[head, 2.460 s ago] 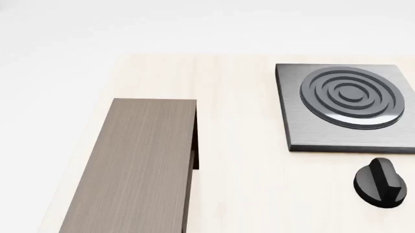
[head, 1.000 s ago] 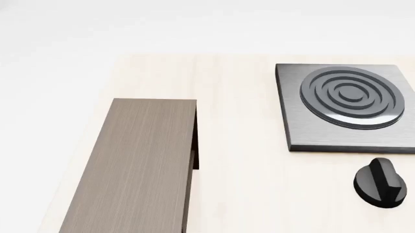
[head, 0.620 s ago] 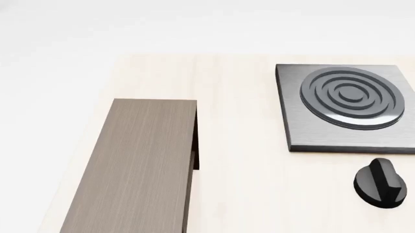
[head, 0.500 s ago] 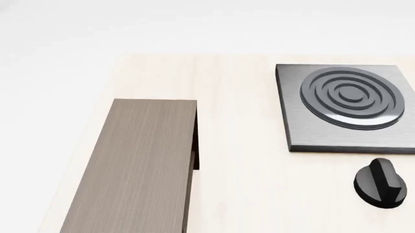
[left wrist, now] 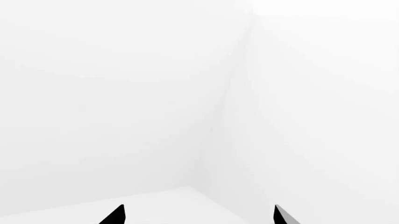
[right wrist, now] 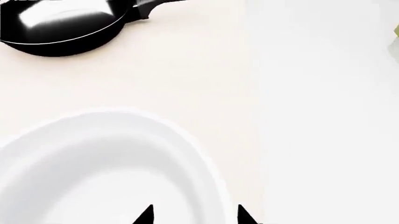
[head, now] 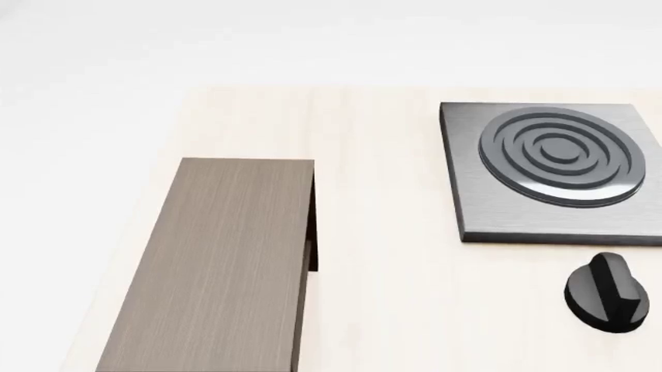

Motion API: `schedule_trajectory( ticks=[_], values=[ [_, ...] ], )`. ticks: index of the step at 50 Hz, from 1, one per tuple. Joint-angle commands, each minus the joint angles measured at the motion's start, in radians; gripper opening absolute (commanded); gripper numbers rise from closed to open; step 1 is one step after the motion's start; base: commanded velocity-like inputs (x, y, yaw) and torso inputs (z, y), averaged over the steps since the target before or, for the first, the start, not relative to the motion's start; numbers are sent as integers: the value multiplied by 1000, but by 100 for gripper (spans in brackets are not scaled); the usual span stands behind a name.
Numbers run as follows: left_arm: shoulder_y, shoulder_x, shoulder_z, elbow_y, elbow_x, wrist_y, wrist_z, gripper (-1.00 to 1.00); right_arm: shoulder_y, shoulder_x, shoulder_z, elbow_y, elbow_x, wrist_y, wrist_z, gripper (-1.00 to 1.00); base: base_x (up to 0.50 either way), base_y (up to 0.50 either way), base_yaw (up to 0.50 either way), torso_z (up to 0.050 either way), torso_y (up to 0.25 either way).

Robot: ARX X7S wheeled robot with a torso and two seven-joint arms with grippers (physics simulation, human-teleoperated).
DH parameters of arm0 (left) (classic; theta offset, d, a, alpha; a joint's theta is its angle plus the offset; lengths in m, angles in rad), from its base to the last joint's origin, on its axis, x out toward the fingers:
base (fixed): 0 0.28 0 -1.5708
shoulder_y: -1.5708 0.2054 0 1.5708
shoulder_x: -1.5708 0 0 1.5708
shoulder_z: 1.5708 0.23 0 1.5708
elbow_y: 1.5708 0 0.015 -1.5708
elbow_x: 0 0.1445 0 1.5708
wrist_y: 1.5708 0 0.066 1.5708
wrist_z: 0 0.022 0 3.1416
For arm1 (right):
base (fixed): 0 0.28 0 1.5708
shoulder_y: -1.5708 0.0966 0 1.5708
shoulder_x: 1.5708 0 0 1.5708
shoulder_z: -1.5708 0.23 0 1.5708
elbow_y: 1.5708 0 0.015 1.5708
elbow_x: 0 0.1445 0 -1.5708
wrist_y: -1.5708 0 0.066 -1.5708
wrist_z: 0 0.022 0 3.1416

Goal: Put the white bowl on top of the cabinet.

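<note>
White bowl (right wrist: 106, 168) rim between right gripper (right wrist: 194, 214) parted fingertips, left gripper (left wrist: 198, 215) open

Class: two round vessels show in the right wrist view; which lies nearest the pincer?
The white bowl, its rim between the right pincer tips; the black frying pan lies farther off.

From your head camera, the cabinet (head: 222, 263) sat on the left side of the table (head: 383, 256), running toward you. The stove plate (head: 553, 170) was off to the right and further back, with the knob (head: 608, 291) just in front of it. On your right wrist camera, the bowl (right wrist: 106, 168) was on the table and the frying pan (right wrist: 62, 25) sat well beyond it.
</note>
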Motion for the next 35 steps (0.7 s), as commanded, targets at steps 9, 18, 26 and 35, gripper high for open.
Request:
schedule_trajectory(
  ticks=[9,18,26,35],
  values=[
    [1,-5,4,6,-7,-1,-6,100,-83,-29,10,-40,-47,52,17,-100,0,0,0,-1,0],
    [0,-7,5,-5,-7,9,-5,100,-99,-69,-33,-255,-66,101,23,-100,0,0,0,0,0],
    [0,-8,7,-9,-8,14,-5,100,-101,-88,-82,-389,-84,136,21,-100,0,0,0,0,0],
    [1,-10,10,-4,-11,10,-10,100,-101,-96,-115,-481,-95,169,18,-100,0,0,0,0,0]
  ],
)
